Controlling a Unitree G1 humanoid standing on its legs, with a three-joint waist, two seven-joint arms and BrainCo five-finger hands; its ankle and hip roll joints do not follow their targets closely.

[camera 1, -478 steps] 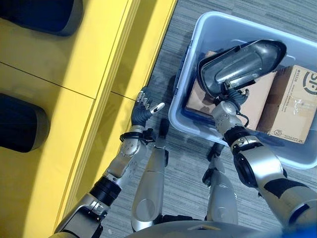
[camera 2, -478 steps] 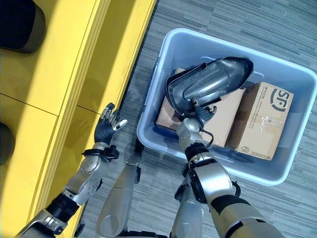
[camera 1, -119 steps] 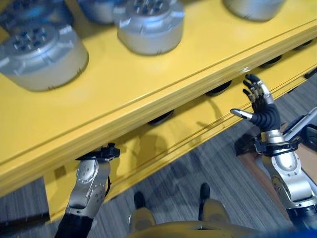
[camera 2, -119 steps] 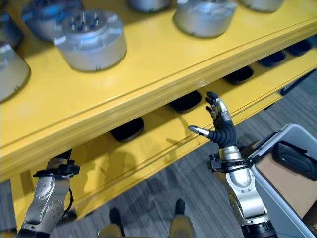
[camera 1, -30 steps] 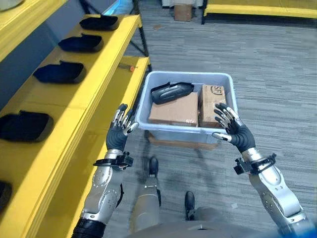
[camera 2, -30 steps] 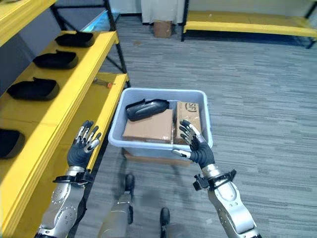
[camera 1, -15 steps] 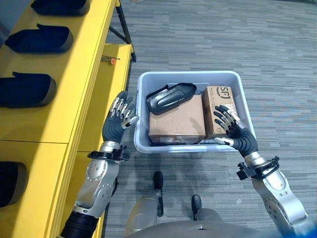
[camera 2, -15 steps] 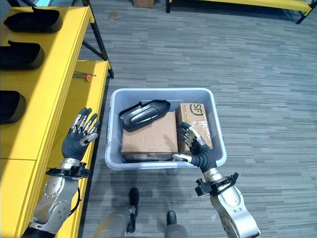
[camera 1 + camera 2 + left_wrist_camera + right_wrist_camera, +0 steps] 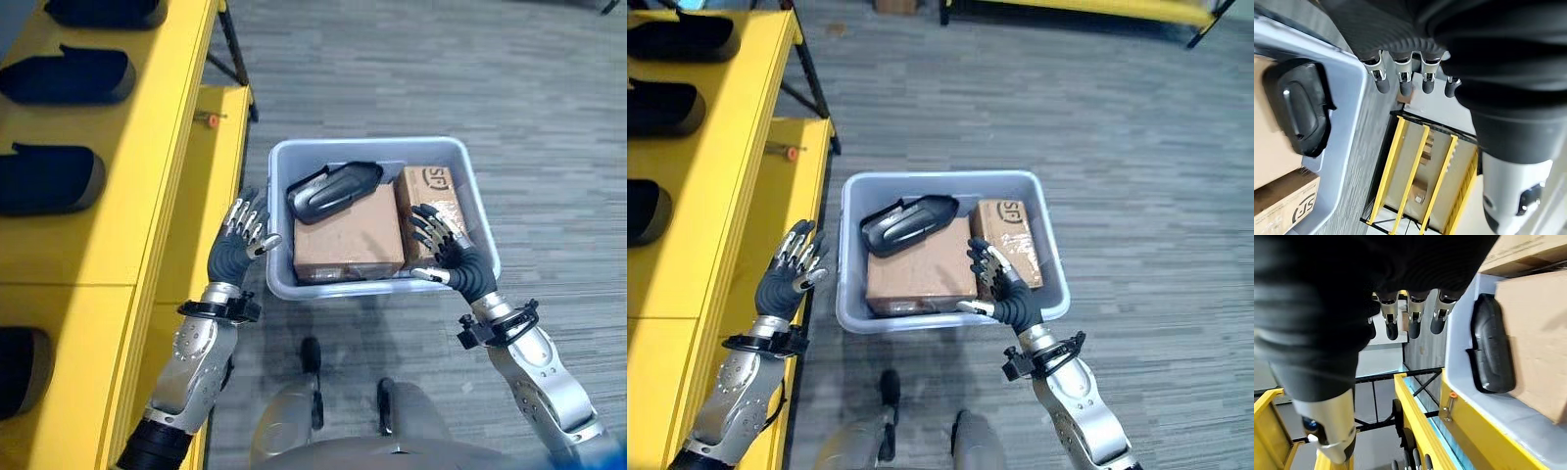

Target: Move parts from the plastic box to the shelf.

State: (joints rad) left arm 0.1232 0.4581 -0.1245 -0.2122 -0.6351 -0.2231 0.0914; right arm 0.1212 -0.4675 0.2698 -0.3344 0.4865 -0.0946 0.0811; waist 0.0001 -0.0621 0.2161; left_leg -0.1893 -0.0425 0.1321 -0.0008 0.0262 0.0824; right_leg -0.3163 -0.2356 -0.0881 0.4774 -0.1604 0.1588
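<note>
While both robot hands spread, a black part (image 9: 331, 189) lies in the plastic box (image 9: 284, 162).

Open top, crowded floor of the box

You reach the black part (image 9: 333, 189) from above; two cardboard boxes (image 9: 349, 236) fill the plastic box (image 9: 281, 282) beneath it.

— What sort of place is this?

— It looks like a warehouse or factory stockroom. A long yellow shelf (image 9: 147, 147) on a black metal frame runs along one side, and dark moulded parts (image 9: 69, 78) lie on it in a row, spaced apart like stock.

— Anything else pointing that way?

— A grey-blue plastic box (image 9: 470, 211) sits on the floor beside the shelf, holding another black part (image 9: 333, 189) and two cardboard boxes (image 9: 348, 240) sealed with tape. The floor (image 9: 490, 88) is grey striped carpet tile, wide and open, and more yellow racking (image 9: 1068, 15) stands at the far end of the room.
</note>
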